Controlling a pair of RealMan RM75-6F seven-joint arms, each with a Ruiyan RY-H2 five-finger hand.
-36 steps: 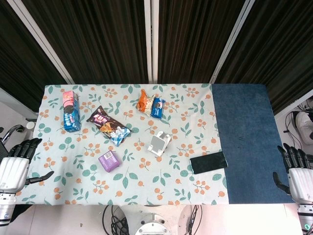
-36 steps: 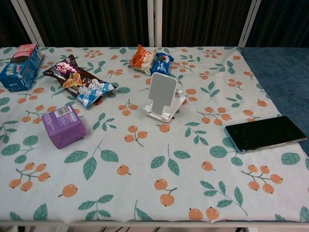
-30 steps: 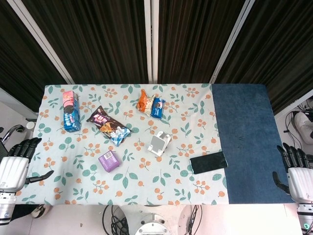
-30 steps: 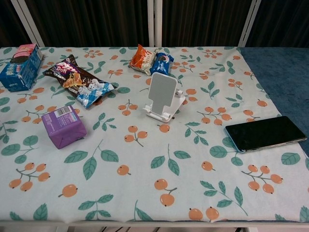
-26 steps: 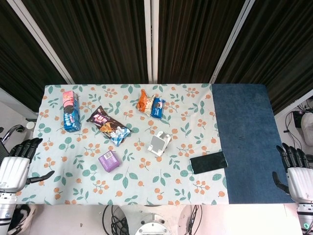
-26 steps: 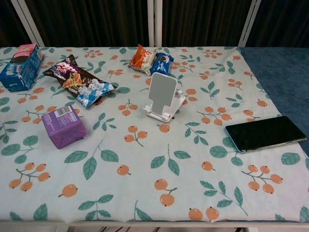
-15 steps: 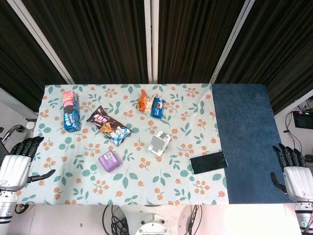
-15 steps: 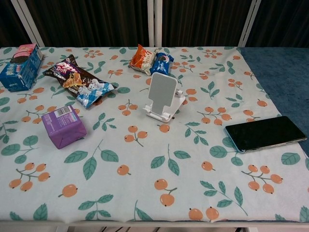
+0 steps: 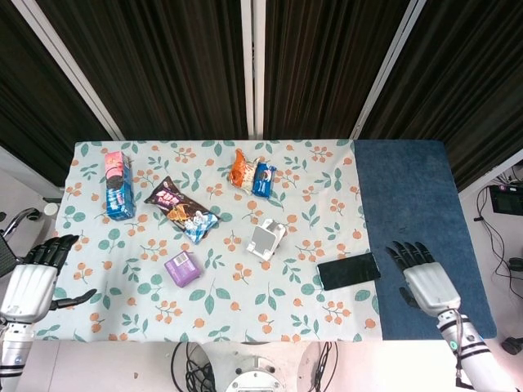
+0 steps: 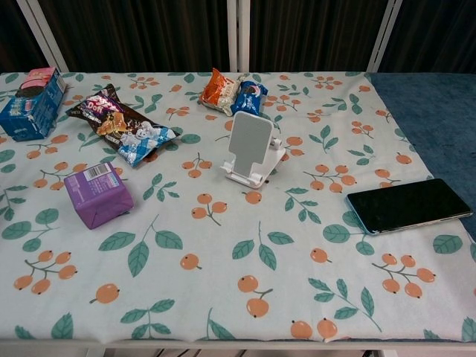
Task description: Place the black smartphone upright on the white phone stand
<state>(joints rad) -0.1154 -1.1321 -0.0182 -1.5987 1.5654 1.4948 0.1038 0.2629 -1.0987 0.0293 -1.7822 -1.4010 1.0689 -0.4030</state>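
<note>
left hand: fingers spread, empty, far left of white phone stand | black smartphone: flat on tabletop, right of stand | right hand: fingers wide, empty, beside phone | risk: flat phone may slide off instead of lifting

Head view: looks straight down from high above, whole table in frame, dark curtain along the top edge, floor and cables along the bottom. Chest view: low, near the front edge, looks obliquely across the tabletop toward the curtain; closer in, table fills the frame. Shared area: floral cloth, with stand and phone in both.
</note>
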